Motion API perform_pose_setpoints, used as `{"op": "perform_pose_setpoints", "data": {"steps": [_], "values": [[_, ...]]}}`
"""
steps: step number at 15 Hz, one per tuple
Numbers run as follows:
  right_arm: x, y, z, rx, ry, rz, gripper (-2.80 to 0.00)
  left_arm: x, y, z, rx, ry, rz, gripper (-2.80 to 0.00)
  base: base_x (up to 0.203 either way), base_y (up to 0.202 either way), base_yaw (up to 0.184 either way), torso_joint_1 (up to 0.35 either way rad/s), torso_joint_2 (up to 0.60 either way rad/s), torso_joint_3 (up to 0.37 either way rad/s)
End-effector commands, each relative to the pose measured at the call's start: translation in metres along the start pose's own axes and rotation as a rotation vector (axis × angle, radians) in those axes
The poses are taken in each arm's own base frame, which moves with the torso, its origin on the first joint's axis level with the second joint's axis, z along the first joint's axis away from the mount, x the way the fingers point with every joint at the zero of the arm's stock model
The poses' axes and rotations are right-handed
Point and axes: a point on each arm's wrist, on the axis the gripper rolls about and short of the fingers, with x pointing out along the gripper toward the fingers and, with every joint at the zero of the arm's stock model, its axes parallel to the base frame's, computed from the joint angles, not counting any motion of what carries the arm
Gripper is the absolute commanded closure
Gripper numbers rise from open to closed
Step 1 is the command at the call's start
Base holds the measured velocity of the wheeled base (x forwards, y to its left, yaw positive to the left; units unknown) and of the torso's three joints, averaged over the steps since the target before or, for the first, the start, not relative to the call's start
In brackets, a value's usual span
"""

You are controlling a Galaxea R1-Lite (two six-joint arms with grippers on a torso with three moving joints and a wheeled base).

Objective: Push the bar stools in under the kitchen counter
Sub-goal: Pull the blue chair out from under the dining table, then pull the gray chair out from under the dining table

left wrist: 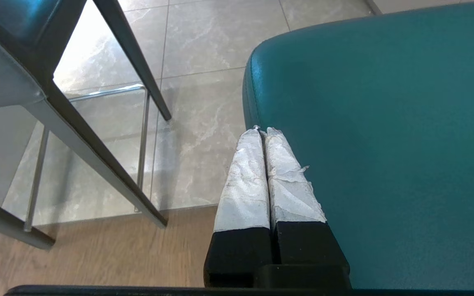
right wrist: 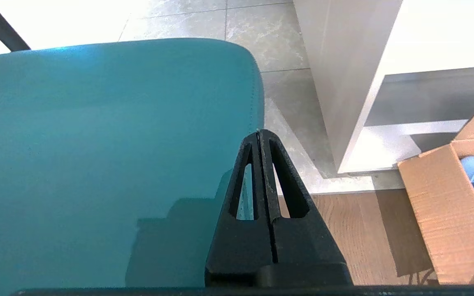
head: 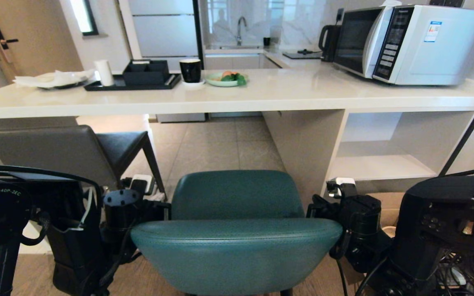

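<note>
floor: grey tiles [head: 216, 144], wood strip nearer | back: sink [head: 237, 47] | left: wooden door [head: 31, 37]

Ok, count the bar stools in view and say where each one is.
2. The teal stool stands directly before the robot, short of the kitchen counter. The grey stool stands to its left, partly under the counter. None seems hidden.

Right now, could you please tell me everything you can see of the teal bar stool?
The teal stool stands directly before the robot, on the near side of the kitchen counter, not yet under it. Its leather-look upholstery shows fine stitching; a curved, rounded back rises over a broad seat. The legs are barely in view. The left gripper and right gripper, jaws shut, flank the back on either side; contact is unclear. The grey stool stands to its left.
</note>
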Motion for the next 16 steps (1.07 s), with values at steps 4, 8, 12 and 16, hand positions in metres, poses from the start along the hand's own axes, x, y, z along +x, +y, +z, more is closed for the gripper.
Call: {"op": "perform_pose_setpoints", "data": {"steps": [4, 8, 12, 16], "values": [[0.014, -0.03, 0.026, 0.046, -0.1, -0.096, 0.0, 0.004, 0.022, 0.021, -0.033, -0.083, 0.066, 0.0, 0.0, 0.0, 0.0, 0.0, 0.0, 0.0], [0.015, -0.051, 0.053, 0.078, -0.181, -0.148, 0.0, 0.01, 0.045, 0.031, -0.052, -0.126, 0.127, 0.0, 0.0, 0.0, 0.0, 0.0, 0.0, 0.0], [0.014, -0.052, 0.055, 0.08, -0.186, -0.151, 0.0, 0.007, 0.047, 0.038, -0.056, -0.146, 0.131, 0.0, 0.0, 0.0, 0.0, 0.0, 0.0, 0.0], [0.004, -0.087, 0.063, 0.086, -0.196, -0.246, 0.0, -0.02, 0.082, 0.052, -0.07, -0.167, 0.178, 0.0, 0.0, 0.0, 0.0, 0.0, 0.0, 0.0]]}}
